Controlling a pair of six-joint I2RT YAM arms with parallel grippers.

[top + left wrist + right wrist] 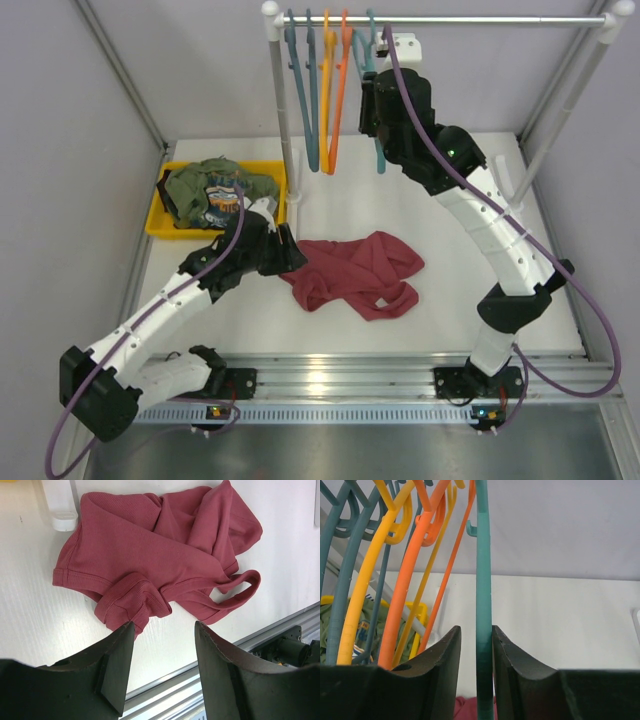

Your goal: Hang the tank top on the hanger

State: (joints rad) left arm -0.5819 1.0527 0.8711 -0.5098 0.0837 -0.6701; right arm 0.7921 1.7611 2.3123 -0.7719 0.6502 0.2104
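Observation:
The maroon tank top [355, 275] lies crumpled on the white table, one strap looped toward the front edge; it also shows in the left wrist view [150, 545]. My left gripper [288, 260] is open and empty at the top's near-left edge, its jaws [164, 625] well above the cloth. The teal hanger [379, 158] hangs on the rail at the right end of the row. My right gripper [372, 100] is raised at it. In the right wrist view the hanger's arm [483, 580] runs between the jaws [476, 626], touching the right finger, with a gap to the left one.
A yellow bin [160, 215] at the back left holds an olive-green printed garment [215, 190]. Slate-blue [305, 100], yellow [325, 80] and orange [338, 100] hangers hang on the rail [450, 19]. The rack's left post [282, 130] stands beside the bin. An aluminium rail [400, 365] runs along the front edge.

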